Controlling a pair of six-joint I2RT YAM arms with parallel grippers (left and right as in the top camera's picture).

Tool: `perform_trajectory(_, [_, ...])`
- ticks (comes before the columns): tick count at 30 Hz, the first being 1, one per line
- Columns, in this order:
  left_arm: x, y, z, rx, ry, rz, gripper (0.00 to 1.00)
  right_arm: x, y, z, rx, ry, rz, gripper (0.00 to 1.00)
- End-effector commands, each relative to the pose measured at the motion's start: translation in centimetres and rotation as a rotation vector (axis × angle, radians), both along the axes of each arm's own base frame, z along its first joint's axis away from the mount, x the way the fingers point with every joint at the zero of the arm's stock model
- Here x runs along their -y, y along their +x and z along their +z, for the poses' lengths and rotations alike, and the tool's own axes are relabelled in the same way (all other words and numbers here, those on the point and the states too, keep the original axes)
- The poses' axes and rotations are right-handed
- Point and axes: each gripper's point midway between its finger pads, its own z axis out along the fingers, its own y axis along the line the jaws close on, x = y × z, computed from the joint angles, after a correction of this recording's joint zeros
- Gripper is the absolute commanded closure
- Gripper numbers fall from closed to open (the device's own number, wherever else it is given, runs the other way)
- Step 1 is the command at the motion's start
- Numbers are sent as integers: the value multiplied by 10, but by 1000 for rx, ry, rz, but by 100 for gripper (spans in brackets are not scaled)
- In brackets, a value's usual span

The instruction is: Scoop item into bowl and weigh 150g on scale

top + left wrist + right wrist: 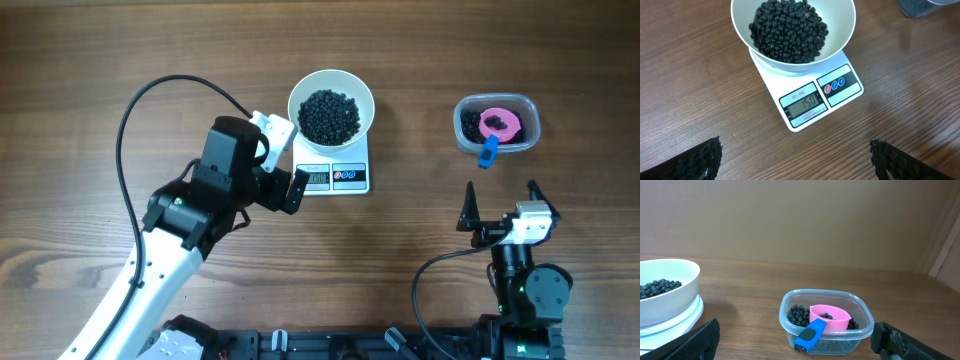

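Though near, bowl beyond spread left fingers.

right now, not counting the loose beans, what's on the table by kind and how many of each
white bowl: 1
scale: 1
clear tub: 1
pink scoop: 1
total: 4

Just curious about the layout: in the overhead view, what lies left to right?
Left gripper, white bowl of black pellets on the scale, clear tub with the pink scoop.
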Motion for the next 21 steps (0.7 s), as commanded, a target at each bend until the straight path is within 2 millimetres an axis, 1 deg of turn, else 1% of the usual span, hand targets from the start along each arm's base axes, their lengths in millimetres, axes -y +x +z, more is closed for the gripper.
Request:
perform_trajectory(1, [0, 4, 6, 21, 2, -9, 0, 1, -1, 3, 13, -4, -11, 1])
perform_trajectory(5, [-3, -2, 1, -10, 17, -10, 0, 1, -1, 3, 13, -4, -11, 0])
perform_trajectory(10, [-3, -2, 1, -12, 17, -10, 0, 1, -1, 3, 13, -5, -11, 0])
perform_trajectory(13, [1, 6, 8, 33, -2, -9, 0, 1, -1, 3, 13, -4, -10, 0])
perform_trajectory(21, [4, 12, 15, 68, -18, -9, 0, 1, -1, 3, 13, -4, -11, 0])
